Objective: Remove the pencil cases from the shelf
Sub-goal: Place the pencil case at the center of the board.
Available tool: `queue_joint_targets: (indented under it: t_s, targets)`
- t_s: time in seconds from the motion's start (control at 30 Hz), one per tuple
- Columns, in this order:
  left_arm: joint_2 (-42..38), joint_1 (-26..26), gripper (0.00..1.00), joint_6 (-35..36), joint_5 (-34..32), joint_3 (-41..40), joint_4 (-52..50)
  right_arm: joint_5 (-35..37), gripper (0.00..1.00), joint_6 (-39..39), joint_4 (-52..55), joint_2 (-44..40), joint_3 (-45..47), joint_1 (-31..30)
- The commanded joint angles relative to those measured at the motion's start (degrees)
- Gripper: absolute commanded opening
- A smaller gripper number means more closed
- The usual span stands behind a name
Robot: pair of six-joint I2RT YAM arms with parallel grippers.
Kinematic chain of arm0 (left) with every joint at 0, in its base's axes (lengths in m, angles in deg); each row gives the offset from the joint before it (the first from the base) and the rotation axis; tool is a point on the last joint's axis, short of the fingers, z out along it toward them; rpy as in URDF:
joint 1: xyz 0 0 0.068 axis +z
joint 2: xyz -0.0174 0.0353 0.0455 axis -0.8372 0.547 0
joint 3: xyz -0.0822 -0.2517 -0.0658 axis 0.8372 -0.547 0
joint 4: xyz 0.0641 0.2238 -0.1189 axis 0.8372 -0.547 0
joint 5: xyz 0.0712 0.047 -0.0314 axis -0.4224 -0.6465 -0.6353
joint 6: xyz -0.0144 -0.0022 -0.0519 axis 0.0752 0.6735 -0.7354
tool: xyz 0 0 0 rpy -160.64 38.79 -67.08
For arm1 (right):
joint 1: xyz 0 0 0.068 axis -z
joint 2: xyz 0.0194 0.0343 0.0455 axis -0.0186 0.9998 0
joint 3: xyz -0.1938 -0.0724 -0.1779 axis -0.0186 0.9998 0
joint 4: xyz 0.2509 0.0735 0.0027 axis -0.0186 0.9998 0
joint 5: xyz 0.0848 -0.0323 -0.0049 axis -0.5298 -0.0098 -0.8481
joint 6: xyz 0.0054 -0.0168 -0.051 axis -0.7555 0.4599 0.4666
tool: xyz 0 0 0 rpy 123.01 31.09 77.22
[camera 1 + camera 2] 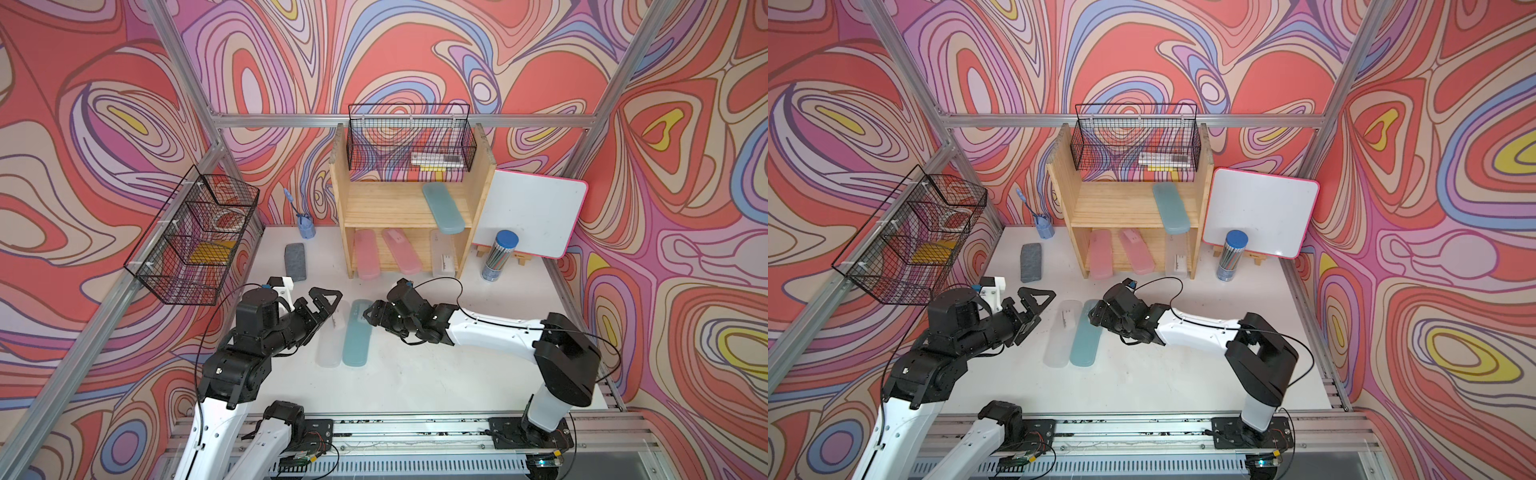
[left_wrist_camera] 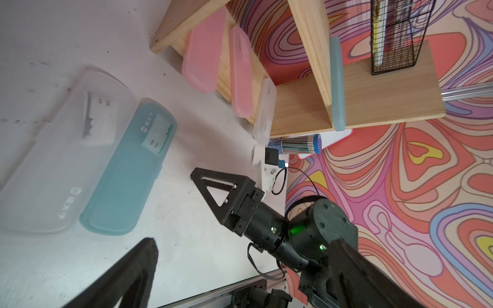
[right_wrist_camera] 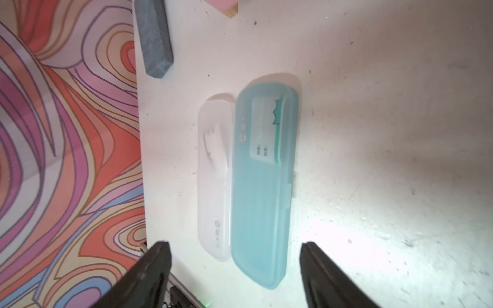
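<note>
Shelf (image 1: 382, 205): pine, two tiers, at the back of the table (image 1: 415, 374); holds four cases.
Upper tier: upper teal case (image 1: 442, 208) at the right end; long axis front to back, slightly skewed; front end overhangs the board.
Lower tier: left pink case (image 1: 366, 254), right pink case (image 1: 401, 251), and lower clear case (image 1: 442, 253) by the right panel; all three lie front to back, front ends jutting past the board.
Table: table clear case (image 1: 330, 340) and table teal case (image 1: 356, 334); flat, side by side, touching; long axes front to back; labelled ends toward the shelf.
Count: six cases; two teal, two pink, two clear.

Back basket (image 1: 361, 145): black wire, above the upper tier; holds a pale flat pack over a yellow item.
Side basket (image 1: 178, 282): divided; a yellow item in one compartment; a clear ring-like thing in the one behind it, too dim to name.
Cup (image 1: 306, 228): blue; one blue tool upright in it.
Tube (image 1: 498, 257): clear, blue cap, full of pencils; upright before the whiteboard (image 1: 536, 208).
Eraser block (image 1: 295, 259): grey, one; on the table left of the shelf.

Left gripper (image 1: 320, 305): fingers fully spread, empty; just left of the table pair.
Right gripper (image 1: 371, 314): at the shelf-ward end of the table teal case; in the right wrist view its fingers (image 3: 157, 266) stand wider apart than the case, holding nothing.
</note>
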State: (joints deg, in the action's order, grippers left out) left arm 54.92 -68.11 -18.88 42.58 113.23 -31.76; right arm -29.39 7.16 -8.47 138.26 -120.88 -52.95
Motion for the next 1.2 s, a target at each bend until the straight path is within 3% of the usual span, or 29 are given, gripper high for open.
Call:
queue_joint_targets:
  t_s: [0.0,0.03,0.17,0.53,0.83,1.17]
  targets:
    - [2.5,0.1,0.99,-6.5,4.0,-1.7,12.0,3.7,0.93,3.6,8.9,-5.1,1.0,0.5]
    - [3.1,0.0,0.99,-7.8,3.9,-2.1,14.0,4.6,0.98,3.8,10.4,-6.6,1.0,0.6]
    - [6.2,-1.9,0.99,-11.7,1.9,-2.3,20.4,6.4,0.98,5.5,14.7,-12.7,1.5,1.9]
    - [22.0,-14.7,0.99,-15.7,-5.7,3.0,34.5,15.2,0.97,5.2,22.1,-30.1,5.5,5.4]
    - [39.5,-20.7,0.96,-18.9,-6.8,12.8,45.3,26.0,0.93,7.5,29.6,-42.8,7.0,6.2]
    - [55.8,-24.9,0.84,-22.1,-8.9,25.5,50.4,31.6,0.92,9.1,35.6,-49.0,5.8,6.2]
